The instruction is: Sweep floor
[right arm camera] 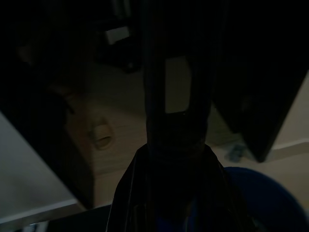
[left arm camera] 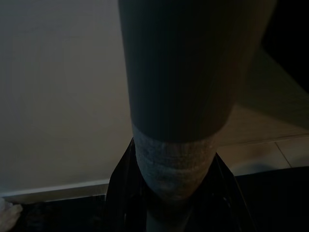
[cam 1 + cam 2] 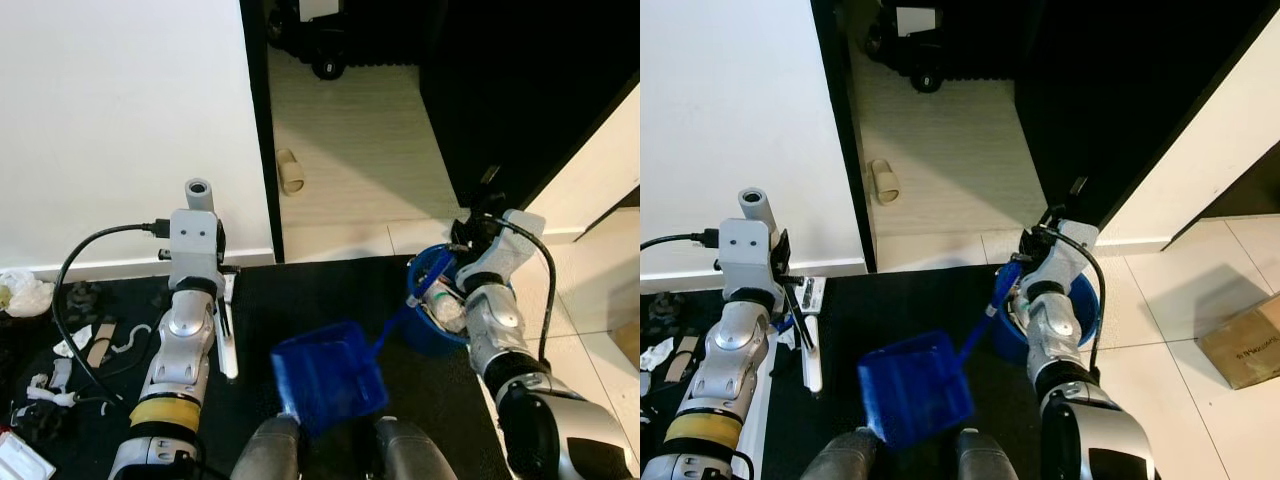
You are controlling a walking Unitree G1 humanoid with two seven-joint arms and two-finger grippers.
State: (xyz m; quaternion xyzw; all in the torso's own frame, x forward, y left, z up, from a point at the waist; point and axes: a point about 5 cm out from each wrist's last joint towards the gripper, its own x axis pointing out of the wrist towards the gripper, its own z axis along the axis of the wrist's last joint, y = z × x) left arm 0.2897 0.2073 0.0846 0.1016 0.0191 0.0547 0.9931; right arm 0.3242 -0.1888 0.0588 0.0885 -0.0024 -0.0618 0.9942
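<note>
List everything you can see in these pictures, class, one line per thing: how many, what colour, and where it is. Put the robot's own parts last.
Dustpan: one, blue, over the black mat just ahead of the robot's feet, its long handle running up to the right gripper.
Bucket: one, blue, on the floor at the mat's right edge, with rubbish inside.
Broom handle: one, grey-tipped, at the left gripper.
Slipper: one, beige, on the pale floor past the doorway.
Litter: several pieces, white and dark, on the mat at far left.
Cardboard box: one, brown, on the tiles at far right.
Left gripper: near the white wall.
Right gripper: above the bucket.
</note>
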